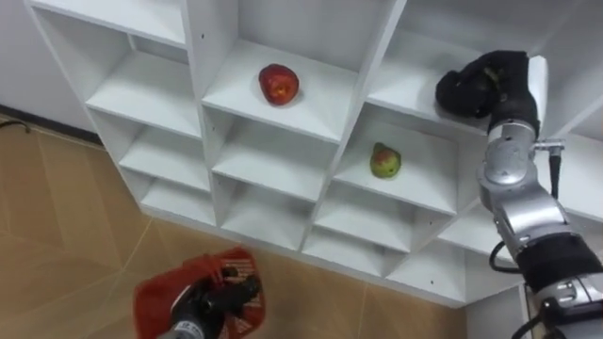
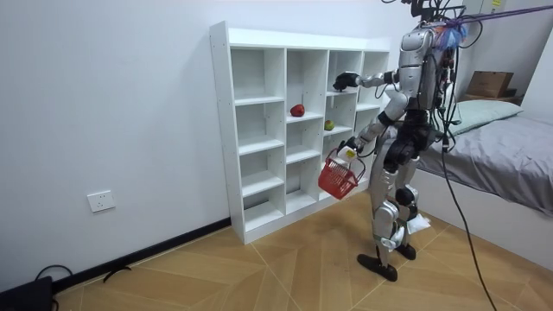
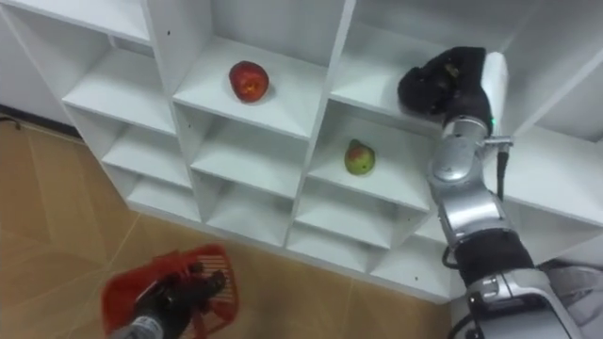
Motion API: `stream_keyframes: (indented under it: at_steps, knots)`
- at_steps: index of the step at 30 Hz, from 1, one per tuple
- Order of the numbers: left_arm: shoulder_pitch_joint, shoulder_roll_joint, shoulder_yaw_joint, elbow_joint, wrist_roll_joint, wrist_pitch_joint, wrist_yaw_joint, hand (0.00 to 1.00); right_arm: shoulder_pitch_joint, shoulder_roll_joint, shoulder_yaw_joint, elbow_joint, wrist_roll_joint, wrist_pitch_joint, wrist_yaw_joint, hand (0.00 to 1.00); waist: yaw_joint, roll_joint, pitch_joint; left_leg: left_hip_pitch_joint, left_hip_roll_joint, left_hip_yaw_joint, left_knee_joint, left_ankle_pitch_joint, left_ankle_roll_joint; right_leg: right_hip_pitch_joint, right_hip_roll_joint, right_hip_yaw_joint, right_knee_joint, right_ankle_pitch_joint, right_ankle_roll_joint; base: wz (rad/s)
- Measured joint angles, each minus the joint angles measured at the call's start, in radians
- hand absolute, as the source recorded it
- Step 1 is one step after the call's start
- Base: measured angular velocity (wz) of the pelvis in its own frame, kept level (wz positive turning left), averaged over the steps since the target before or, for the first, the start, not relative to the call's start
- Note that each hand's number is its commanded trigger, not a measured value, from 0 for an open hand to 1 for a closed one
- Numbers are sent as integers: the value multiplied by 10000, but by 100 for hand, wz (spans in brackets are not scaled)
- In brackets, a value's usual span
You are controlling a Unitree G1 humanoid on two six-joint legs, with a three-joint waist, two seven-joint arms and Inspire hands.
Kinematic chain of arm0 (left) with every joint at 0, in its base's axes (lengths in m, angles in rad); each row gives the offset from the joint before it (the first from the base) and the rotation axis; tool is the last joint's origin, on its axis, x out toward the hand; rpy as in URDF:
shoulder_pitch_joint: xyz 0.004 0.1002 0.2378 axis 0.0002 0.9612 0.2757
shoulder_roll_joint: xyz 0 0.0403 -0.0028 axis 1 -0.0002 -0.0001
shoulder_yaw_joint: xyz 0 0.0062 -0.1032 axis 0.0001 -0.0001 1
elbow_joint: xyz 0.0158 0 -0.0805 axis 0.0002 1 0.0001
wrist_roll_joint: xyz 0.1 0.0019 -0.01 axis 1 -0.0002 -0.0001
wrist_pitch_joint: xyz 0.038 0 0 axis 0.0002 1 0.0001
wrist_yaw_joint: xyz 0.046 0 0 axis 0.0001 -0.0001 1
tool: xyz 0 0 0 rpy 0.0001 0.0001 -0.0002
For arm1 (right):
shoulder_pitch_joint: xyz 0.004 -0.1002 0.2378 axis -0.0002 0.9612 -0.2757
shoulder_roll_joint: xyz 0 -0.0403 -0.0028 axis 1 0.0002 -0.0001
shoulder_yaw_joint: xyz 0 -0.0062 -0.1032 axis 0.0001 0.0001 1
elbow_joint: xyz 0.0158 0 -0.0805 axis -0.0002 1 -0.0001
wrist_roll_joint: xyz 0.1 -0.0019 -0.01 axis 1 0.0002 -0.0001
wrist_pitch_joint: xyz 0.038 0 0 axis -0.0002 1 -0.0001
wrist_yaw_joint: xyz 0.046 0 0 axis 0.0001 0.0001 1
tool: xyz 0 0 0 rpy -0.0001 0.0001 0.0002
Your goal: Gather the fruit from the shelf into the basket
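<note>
We're standing on the wood floor [image 1: 57, 217] in front of the white closet [image 1: 203, 56], with the bed [image 2: 510, 164] behind us in the room view.

Both fruits are on shelves:
- The red apple [image 1: 279, 84] is in an upper compartment, sitting near the middle of its shelf. It's round, so we can't read a long axis or where the stalk points.
- The green-red pear [image 1: 384, 161] is one column to the right and one shelf lower. Its long axis is roughly upright, narrow end up, broad end on the shelf board.

The right hand [image 1: 480, 83] is raised into the compartment directly above the pear, at the right side of that shelf and well apart from both fruits. Its fingers look bunched together, but we can't tell whether they're closed on anything.

The left hand [image 1: 209, 303] is low, near our hip in the room view. Its fingers are curled round the handle of the red basket [image 1: 155, 299], which hangs tilted over the floor below the closet's bottom row. We can't see into the basket well enough to tell its contents.
</note>
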Motion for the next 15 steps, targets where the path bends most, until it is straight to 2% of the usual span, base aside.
stream_keyframes:
  at_steps: [2,6,10,15]
  knots:
    - [-41,-95,-68,-63,-144,5,-27,100,237,292,38,-652,-4,190,147,100,-237,1,-3,3,12,-9,27,0,0,32,18,-18,-9,2,-4,0]
    - [-111,-106,-417,-309,-772,5,-23,100,524,568,105,-1189,-14,212,292,100,-469,21,-17,11,11,-12,43,0,0,52,18,-30,-2,9,-14,0]
    - [-338,-184,-651,-344,-770,9,-8,100,949,969,180,-1717,-275,180,361,100,-581,140,-83,24,20,-14,46,0,0,64,27,-42,-6,22,-26,0]
    - [-348,-230,-764,-838,-770,11,13,100,1173,1000,187,-1797,-406,144,470,100,-627,346,-160,168,22,-8,0,-1,-1,172,32,38,-6,22,-27,0]
